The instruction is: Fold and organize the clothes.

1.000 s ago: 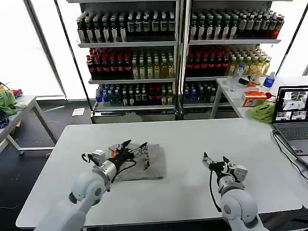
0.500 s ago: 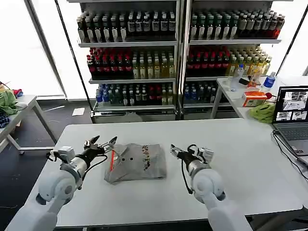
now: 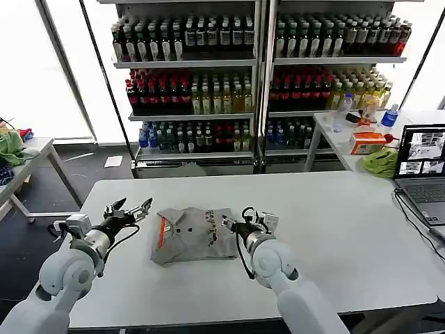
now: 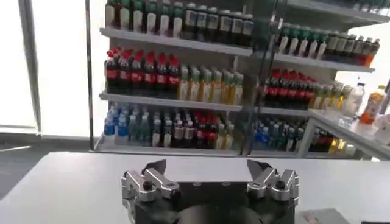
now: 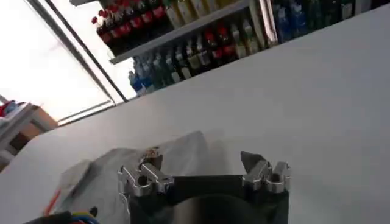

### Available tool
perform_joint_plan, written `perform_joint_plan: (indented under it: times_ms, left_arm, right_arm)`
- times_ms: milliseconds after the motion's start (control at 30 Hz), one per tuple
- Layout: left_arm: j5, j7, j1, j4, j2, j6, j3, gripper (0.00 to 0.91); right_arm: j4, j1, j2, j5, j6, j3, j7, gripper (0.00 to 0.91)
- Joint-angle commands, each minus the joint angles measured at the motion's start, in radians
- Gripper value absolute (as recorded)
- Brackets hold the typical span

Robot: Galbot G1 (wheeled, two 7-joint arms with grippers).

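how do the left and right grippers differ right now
The left gripper hangs off the grey T-shirt's orange-collar edge, over bare white table; the right gripper sits at the shirt's opposite edge, over the cloth. The left points past the shirt, the right toward it. Both are open and empty.

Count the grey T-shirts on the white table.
1. A single folded grey T-shirt lies on the white table, between the left gripper and the right gripper. Whether another is folded underneath cannot be told.
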Motion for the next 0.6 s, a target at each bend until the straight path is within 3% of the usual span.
perform_joint_plan:
  times_ms: [33,233,333,367,400,433,600]
  left_arm:
    - [-0.001,-0.004,0.02,0.002,0.001,0.003,-0.028,0.907]
    - [-0.005,-0.003,0.023,0.005,0.001,0.002,-0.033,0.907]
    - [-0.005,-0.003,0.028,0.001,0.002,0.002,-0.036,0.907]
    - [-0.006,-0.003,0.029,-0.001,0.001,0.002,-0.037,0.907]
    - [-0.005,-0.003,0.03,-0.002,0.0,0.002,-0.038,0.907]
    - [-0.005,-0.003,0.032,-0.003,-0.001,0.002,-0.038,0.907]
    - [-0.003,-0.004,0.038,-0.007,-0.004,0.002,-0.04,0.907]
  right_arm:
    - [-0.047,0.014,0.017,0.008,0.001,-0.05,0.005,0.806]
    - [-0.058,0.003,0.03,-0.005,0.0,-0.061,0.005,0.806]
    - [-0.06,-0.002,0.036,-0.018,0.0,-0.064,0.007,0.725]
    - [-0.06,-0.003,0.038,-0.022,0.001,-0.064,0.009,0.584]
    - [-0.059,-0.003,0.038,-0.025,0.001,-0.064,0.009,0.252]
    - [-0.058,-0.004,0.039,-0.025,0.001,-0.064,0.01,0.0]
    - [-0.035,-0.009,0.021,-0.027,0.001,-0.056,0.016,0.0]
